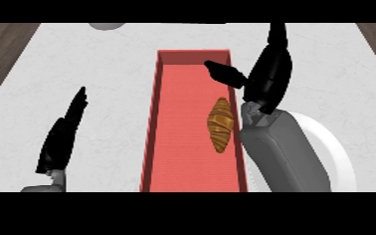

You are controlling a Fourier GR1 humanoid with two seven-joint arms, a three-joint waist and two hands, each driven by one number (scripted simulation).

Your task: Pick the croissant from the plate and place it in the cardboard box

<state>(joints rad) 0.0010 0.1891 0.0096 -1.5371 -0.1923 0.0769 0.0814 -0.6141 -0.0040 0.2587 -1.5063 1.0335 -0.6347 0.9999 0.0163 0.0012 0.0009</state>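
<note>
- Head view: my right hand [266, 79] hung over the cardboard box [183, 139], fingers [277, 36] straight and spread from the thumb, pinching nothing. The croissant [220, 124] lay inside the box, close to its right wall.
- The risk, as I judged it: in drawing back, my forearm could catch that wall or the plate [341, 154] and shift the box.
- My left hand [62, 139] rested open at the view's left, above the tabletop [110, 79].
</note>
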